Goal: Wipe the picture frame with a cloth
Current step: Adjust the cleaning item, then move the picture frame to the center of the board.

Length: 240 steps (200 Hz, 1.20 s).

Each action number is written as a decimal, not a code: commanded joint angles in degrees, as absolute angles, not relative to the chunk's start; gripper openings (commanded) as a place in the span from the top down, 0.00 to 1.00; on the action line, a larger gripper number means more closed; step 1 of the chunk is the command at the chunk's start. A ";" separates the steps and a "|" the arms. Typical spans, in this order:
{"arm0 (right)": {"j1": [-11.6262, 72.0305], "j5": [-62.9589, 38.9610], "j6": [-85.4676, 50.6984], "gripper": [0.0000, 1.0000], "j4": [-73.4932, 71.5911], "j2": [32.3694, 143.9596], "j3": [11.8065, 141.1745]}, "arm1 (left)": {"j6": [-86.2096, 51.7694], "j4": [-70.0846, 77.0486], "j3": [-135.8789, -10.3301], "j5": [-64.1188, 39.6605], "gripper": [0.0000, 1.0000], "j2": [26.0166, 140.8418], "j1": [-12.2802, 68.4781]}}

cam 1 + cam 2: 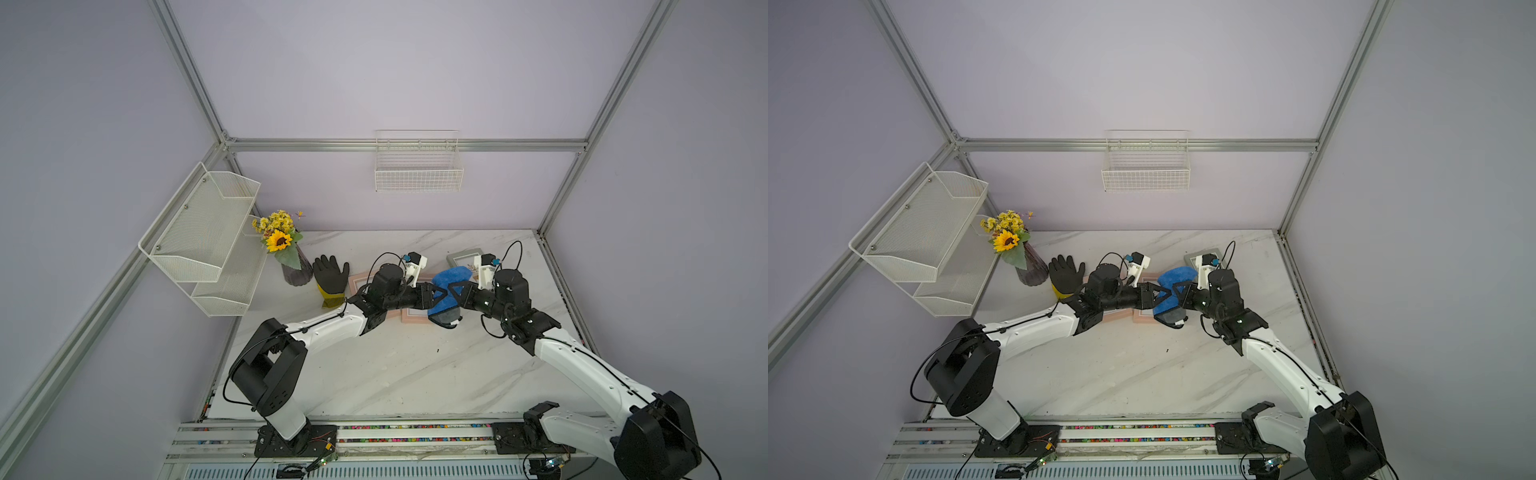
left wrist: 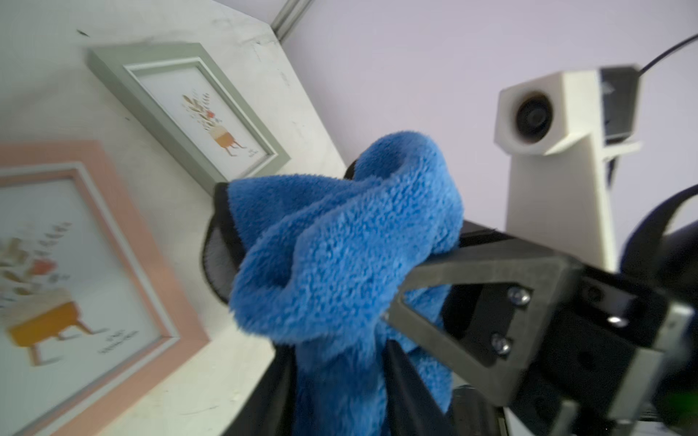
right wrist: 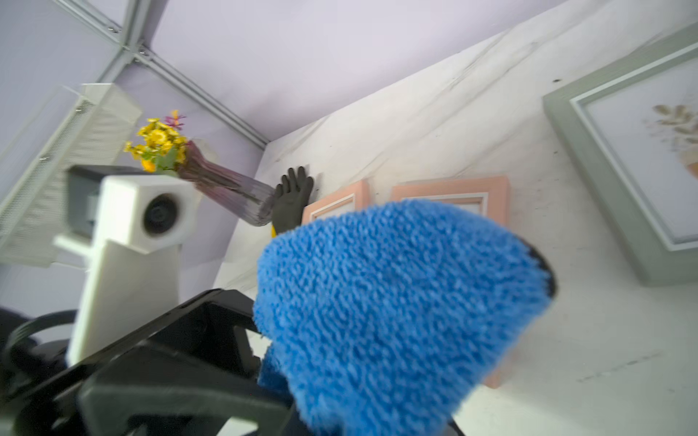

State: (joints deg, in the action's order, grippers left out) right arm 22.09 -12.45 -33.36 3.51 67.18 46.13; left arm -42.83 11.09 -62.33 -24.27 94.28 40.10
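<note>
Cloth (image 2: 340,245) hangs pinched in the right tool (image 1: 454,294).

Bunched cloth (image 2: 340,241) — pink frame (image 2: 75,264) nearby.

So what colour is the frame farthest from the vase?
That frame is pale grey-green, clearest in the left wrist view.
</note>
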 commanded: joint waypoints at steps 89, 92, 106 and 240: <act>15.40 21.88 -21.53 0.89 17.16 96.78 71.54 | -36.48 -9.57 -62.15 -3.48 0.23 87.47 38.19; 15.25 21.95 -21.48 0.89 17.22 97.67 72.07 | -36.53 -9.54 -62.02 -3.65 0.23 87.43 38.15; 14.44 21.74 -22.07 0.88 19.91 102.67 75.46 | -36.39 -9.37 -61.42 -3.97 0.22 86.88 38.06; 12.64 11.44 -35.78 0.87 24.70 104.77 59.00 | -36.29 -9.14 -60.22 -4.07 0.21 87.04 37.11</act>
State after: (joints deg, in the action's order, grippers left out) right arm 12.47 15.88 -31.38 18.04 107.94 67.66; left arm -37.26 -10.39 -59.24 -4.03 87.00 37.52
